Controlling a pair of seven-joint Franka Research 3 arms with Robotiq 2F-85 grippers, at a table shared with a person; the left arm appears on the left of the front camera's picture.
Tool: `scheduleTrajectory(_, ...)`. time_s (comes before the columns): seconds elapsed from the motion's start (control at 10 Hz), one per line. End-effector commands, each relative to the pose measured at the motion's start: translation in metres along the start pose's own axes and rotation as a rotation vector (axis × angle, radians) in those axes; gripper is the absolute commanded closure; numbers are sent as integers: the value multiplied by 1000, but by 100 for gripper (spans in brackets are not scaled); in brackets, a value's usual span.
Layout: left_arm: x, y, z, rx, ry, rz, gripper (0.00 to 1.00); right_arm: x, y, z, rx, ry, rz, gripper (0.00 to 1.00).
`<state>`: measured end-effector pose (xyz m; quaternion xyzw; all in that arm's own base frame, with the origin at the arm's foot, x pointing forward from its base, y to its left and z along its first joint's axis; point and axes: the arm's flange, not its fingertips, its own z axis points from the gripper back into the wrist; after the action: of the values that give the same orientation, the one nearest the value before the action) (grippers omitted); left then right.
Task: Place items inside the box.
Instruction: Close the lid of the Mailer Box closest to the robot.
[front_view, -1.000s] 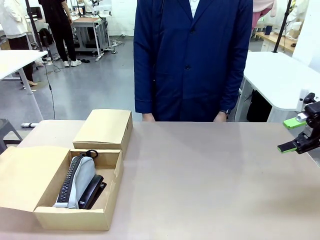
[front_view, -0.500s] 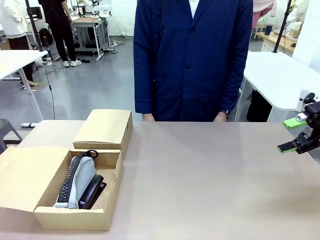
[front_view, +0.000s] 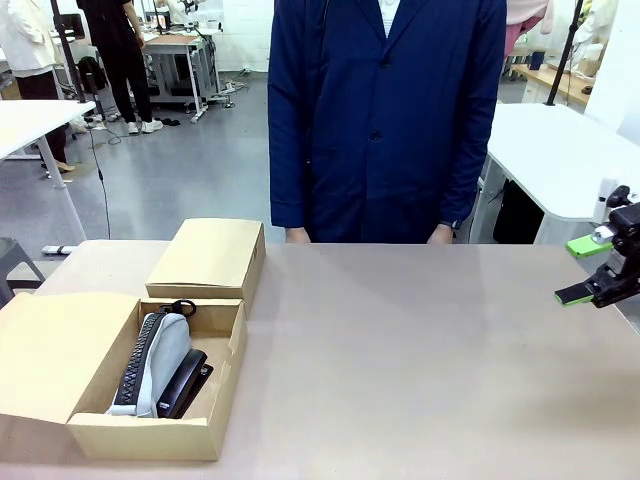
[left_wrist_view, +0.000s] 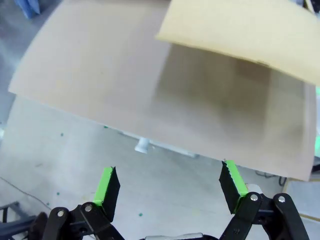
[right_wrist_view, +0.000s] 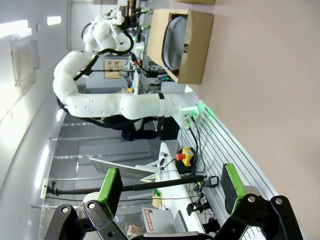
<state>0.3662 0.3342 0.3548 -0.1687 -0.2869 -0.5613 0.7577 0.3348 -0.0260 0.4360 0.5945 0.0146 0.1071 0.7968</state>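
The box (front_view: 150, 436) stands open at the table's near left, its wide flap lid (front_view: 50, 355) folded out to the left. Inside lie a grey zip pencil case (front_view: 160, 358) and, beside it, a black stapler (front_view: 186, 383). My right gripper (front_view: 582, 270) hovers open and holding nothing at the table's far right edge, well away from the box. Its wrist view shows the open gripper (right_wrist_view: 171, 187) with the box (right_wrist_view: 192, 45) far off. My left gripper (left_wrist_view: 170, 187) is open and holding nothing, off the table's edge above the floor, with a tan cardboard panel (left_wrist_view: 250, 30) ahead.
A second, closed cardboard box (front_view: 210, 260) sits right behind the open one. A person in a navy coat (front_view: 385, 120) stands at the far edge, hands (front_view: 296, 235) low by the table. The left arm (right_wrist_view: 115, 102) shows in the right wrist view.
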Motion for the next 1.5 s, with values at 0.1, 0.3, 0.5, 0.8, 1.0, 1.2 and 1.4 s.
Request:
scheduleTrajectory(0.1,-10,-5,-34,-67,11,15,0,3,-1,-1,0,-7,16,0)
scheduleTrajectory(0.3,-6,-19,-59,-146,-19,-12,0,3,-1,-1,0,-7,16,0)
scheduleTrajectory(0.5,1,-38,-79,-255,-175,-72,0,3,-1,-1,0,-7,16,0)
scheduleTrajectory(0.8,18,-63,-79,-367,-429,-146,0,3,-1,-1,0,-7,16,0)
scheduleTrajectory(1.0,40,-80,-78,-391,-551,-176,0,3,-1,-1,0,-7,16,0)
scheduleTrajectory(1.2,64,-95,-82,-460,-612,-206,0,3,-1,-1,0,-7,16,0)
scheduleTrajectory(1.4,85,-101,-84,-453,-652,-208,0,3,-1,-1,0,-7,16,0)
